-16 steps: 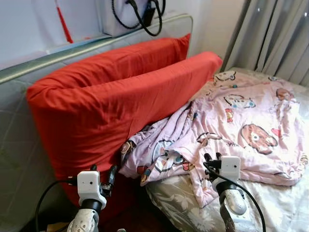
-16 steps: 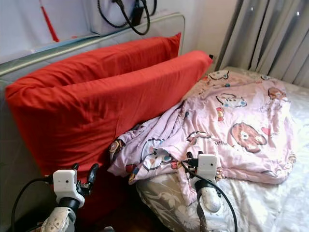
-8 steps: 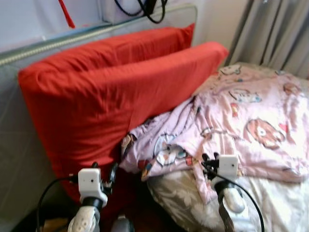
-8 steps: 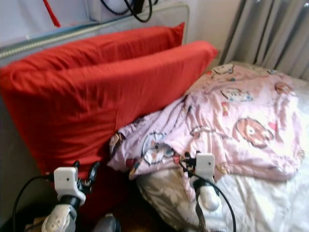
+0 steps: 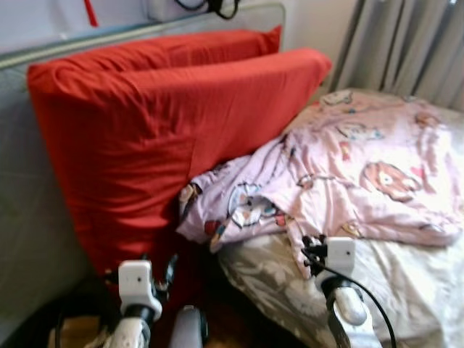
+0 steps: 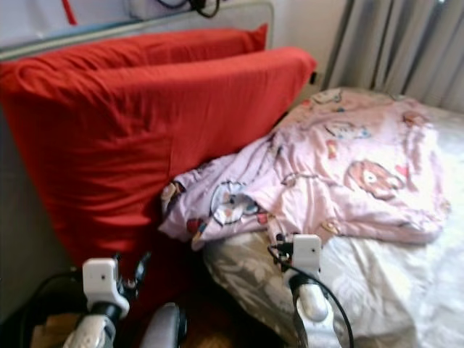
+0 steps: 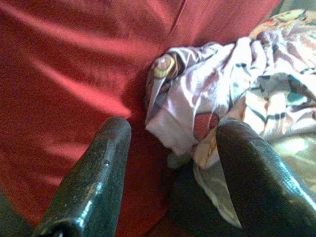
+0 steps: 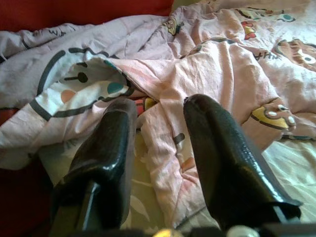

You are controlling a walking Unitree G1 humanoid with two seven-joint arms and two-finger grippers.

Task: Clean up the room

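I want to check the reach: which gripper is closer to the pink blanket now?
Right. The right gripper hovers open just over the pink blanket, at its near edge. The left gripper is open low beside the red pillow, short of the blanket's bunched corner.

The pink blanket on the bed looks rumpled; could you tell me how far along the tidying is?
Done: nothing obvious. The pink blanket lies crumpled against the red pillows. In hand: both grippers are open, holding nothing; the right gripper points at the blanket's edge, the left gripper at its bunched corner. Left: spreading the blanket.

Right hand (image 8: 158, 123) fingers parted, over rumpled pink blanket (image 8: 222, 64) (cartoon print), red pillow (image 8: 74, 10) behind
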